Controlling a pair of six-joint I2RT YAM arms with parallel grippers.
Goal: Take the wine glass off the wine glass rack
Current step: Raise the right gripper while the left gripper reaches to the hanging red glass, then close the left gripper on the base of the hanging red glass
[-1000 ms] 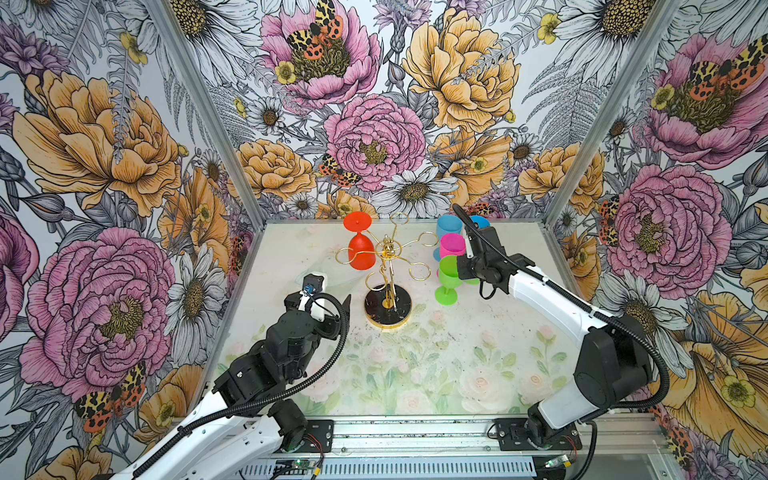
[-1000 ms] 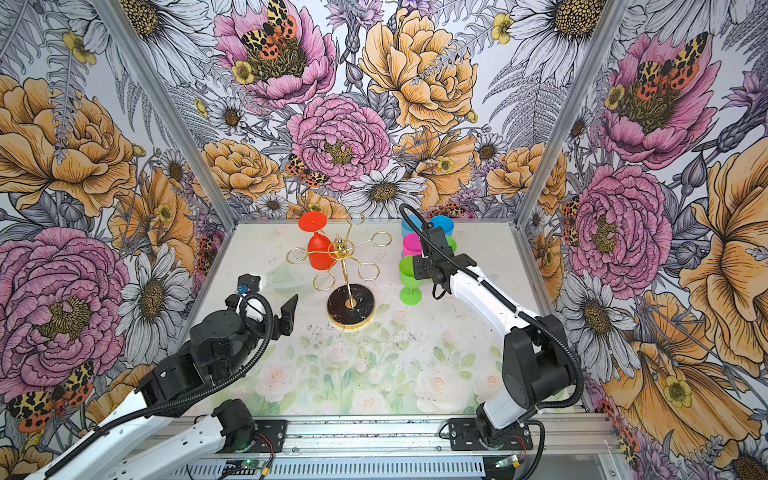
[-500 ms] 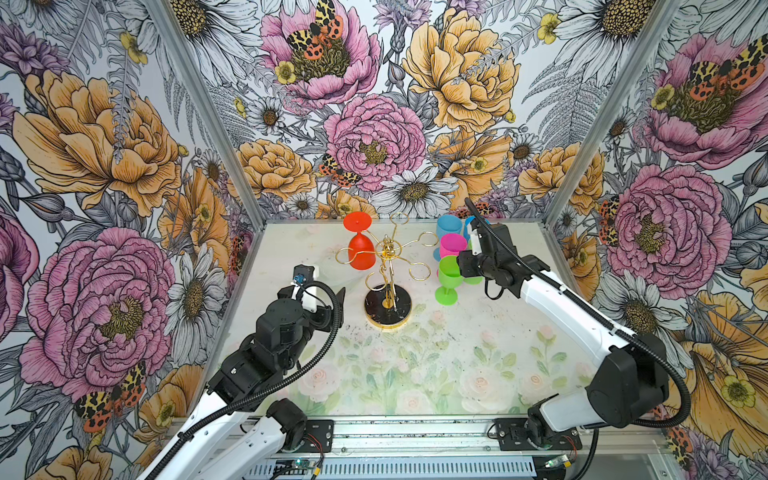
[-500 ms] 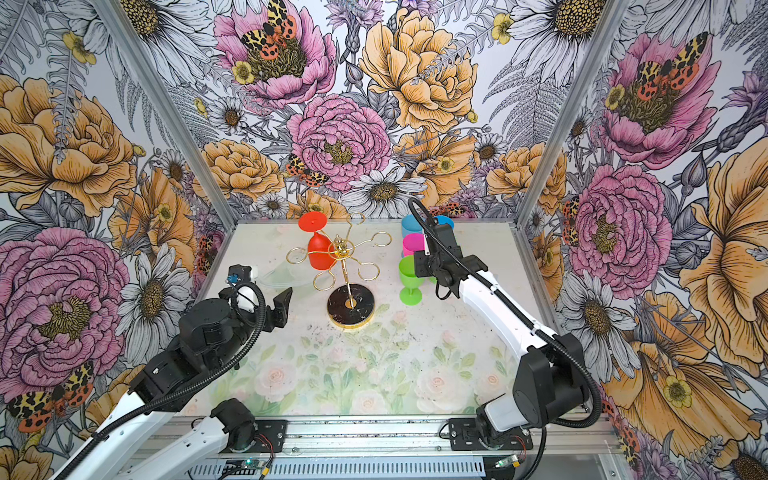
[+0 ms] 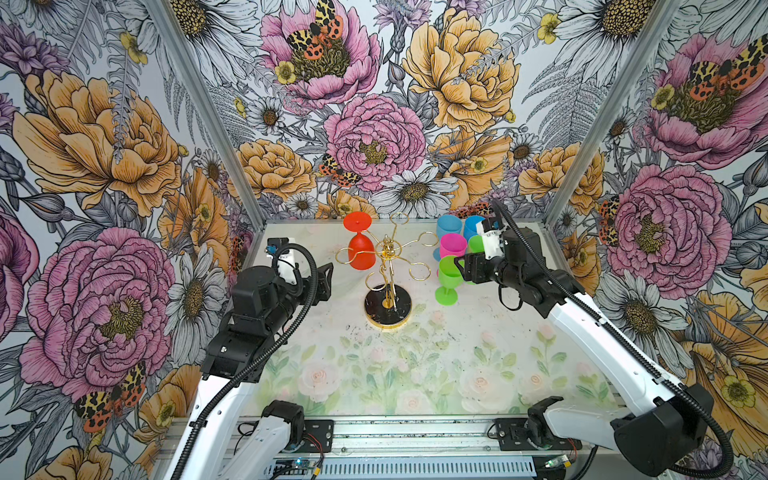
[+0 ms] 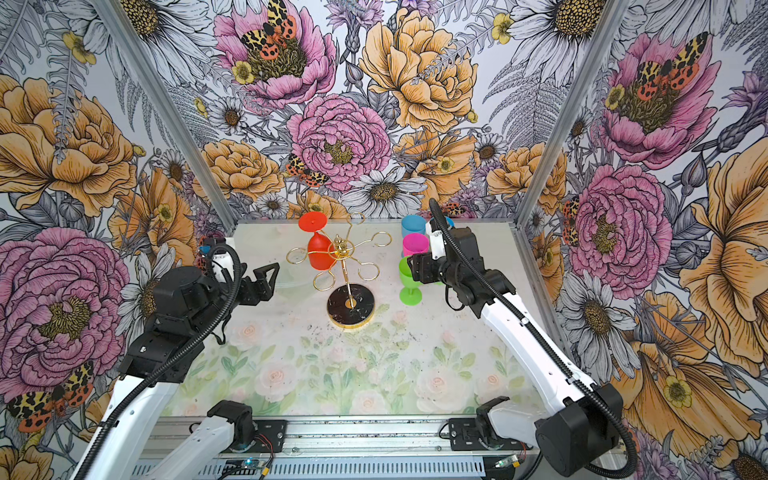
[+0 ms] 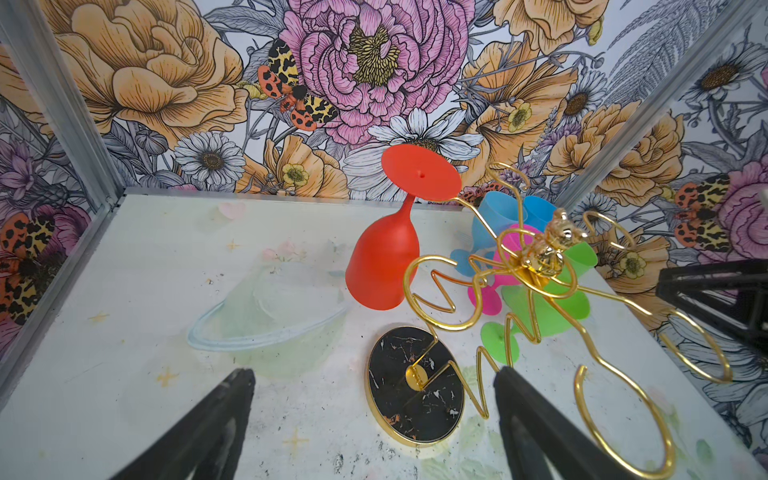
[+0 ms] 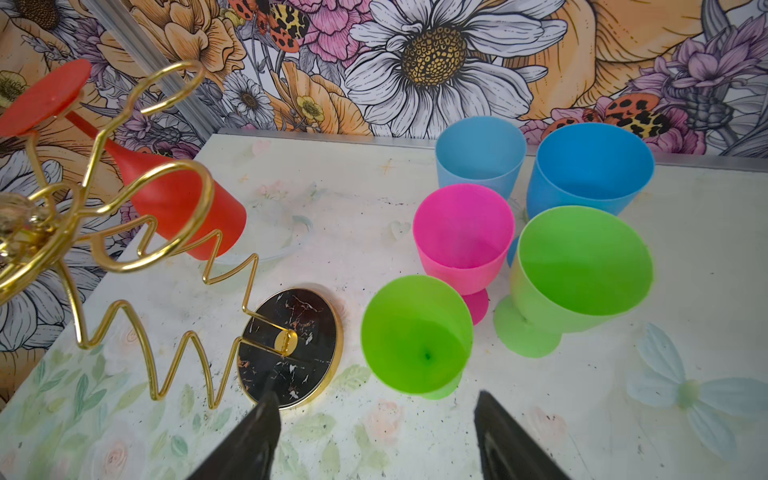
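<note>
R end effector (image 8: pixel 376 401) is sitting w/ jaws well apart, gripping nothing; a green glass (image 8: pixel 417 338) is standing upright on the worktop (image 8: pixel 540 415) just ahead of its fingertips, next to the other cups (image 8: pixel 463 237). L end effector (image 7: pixel 374 374) is hovering wide open & empty near the base of the wine glass rack (image 7: pixel 544 253). The red wine glass (image 7: pixel 384 257) is hanging upside down from a rack loop, apart from both end effectors.

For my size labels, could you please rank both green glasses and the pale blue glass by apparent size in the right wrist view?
Largest: green glass beside the pink glass.
Middle: green glass by the rack base.
Smallest: pale blue glass, farther back and partly hidden.
</note>
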